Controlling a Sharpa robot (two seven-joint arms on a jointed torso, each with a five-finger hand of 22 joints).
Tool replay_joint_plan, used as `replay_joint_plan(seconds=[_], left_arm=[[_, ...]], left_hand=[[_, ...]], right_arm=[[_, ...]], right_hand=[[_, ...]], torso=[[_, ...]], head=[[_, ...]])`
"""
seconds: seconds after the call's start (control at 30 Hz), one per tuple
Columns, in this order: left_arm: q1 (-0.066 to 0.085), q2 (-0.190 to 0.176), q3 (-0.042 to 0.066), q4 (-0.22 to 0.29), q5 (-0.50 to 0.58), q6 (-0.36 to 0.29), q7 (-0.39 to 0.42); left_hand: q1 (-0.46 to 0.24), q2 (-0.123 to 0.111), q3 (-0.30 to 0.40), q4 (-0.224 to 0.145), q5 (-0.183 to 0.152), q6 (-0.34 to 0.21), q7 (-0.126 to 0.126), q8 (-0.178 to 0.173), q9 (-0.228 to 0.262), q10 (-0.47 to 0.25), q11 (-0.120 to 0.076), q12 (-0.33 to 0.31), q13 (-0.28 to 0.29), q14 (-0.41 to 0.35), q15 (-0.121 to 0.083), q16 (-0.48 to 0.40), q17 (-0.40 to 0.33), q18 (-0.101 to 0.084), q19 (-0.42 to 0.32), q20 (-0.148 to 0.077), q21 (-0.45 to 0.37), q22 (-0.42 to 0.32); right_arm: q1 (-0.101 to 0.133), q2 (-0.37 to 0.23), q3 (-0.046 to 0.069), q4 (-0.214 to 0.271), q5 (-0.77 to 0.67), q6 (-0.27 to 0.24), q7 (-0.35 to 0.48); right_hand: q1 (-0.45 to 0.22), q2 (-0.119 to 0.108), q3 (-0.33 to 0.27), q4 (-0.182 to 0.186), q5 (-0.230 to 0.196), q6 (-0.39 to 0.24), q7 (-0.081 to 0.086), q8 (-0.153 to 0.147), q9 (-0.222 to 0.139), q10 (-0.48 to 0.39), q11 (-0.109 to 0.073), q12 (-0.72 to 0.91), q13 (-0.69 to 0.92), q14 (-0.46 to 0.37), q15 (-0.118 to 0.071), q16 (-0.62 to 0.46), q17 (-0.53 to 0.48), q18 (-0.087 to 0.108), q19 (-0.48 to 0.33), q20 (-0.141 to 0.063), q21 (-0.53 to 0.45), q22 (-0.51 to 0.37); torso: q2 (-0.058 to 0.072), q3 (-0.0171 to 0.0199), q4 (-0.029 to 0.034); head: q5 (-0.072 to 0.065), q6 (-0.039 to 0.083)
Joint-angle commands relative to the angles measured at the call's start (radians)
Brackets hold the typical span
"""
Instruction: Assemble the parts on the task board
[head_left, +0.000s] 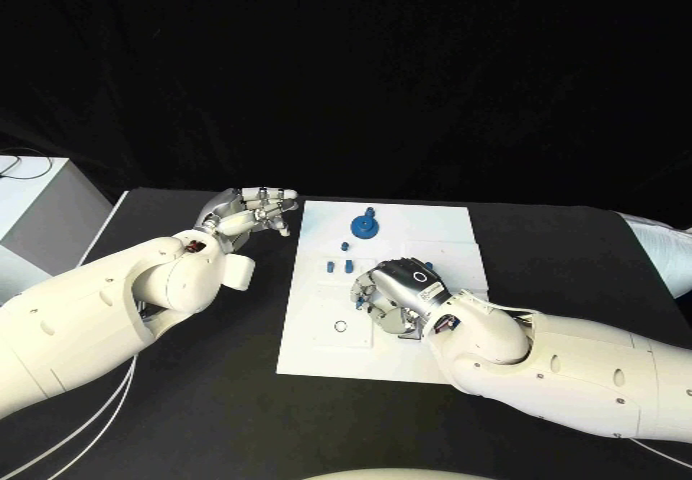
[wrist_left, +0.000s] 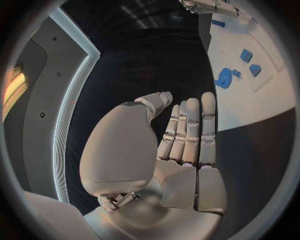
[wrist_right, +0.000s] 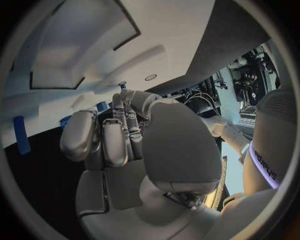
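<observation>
Task board (head_left: 325, 345) long axis running away from robot, right hand (head_left: 397, 293) fingers curled over it, grasp unclear, left hand (head_left: 257, 212) fingers together, empty.

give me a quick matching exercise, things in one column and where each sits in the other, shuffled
Things:
1. left robot hand
2. right robot hand
3. round blue part
4. black ring

Places:
A. far end of the task board
B. over the board's middle
C. off the board, beyond its far left corner
D. on the board, near its left edge

Pairs: 1-C, 2-B, 3-A, 4-D
</observation>
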Motion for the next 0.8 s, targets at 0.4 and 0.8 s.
replay_joint_plan(seconds=[0.4,0.8], left_arm=[[0.0,0.002,0.0,0.0,0.006,0.005,-0.002],[0.0,0.002,0.0,-0.003,0.006,0.008,-0.006]], left_hand=[[0.002,0.008,-0.007,0.001,0.001,0.001,0.005,-0.001,-0.002,-0.007,-0.002,0.006,-0.001,0.002,0.0,-0.003,-0.001,0.016,0.01,0.0,-0.003,-0.001],[0.002,0.007,-0.009,0.002,0.001,0.001,0.005,-0.002,-0.002,-0.008,-0.002,0.006,-0.001,0.002,0.0,-0.004,-0.002,0.016,0.011,0.0,-0.005,-0.002]], right_arm=[[-0.002,-0.003,-0.001,0.006,-0.019,0.013,-0.002],[-0.003,-0.008,-0.001,0.011,-0.017,0.008,0.0]], right_hand=[[-0.004,0.008,0.002,-0.008,0.006,0.005,0.003,0.006,0.0,0.047,-0.042,0.001,0.002,0.046,-0.005,0.006,0.0,-0.019,-0.002,-0.005,0.007,0.005],[-0.004,0.008,0.002,-0.008,0.006,0.005,0.003,0.006,0.0,0.047,-0.042,0.001,0.002,0.046,-0.005,0.006,0.0,-0.019,-0.002,-0.005,0.007,0.005]], torso=[[0.0,-0.0012,-0.0002],[0.0,-0.0015,-0.0001]], head=[[0.0,0.001],[0.001,-0.001]])
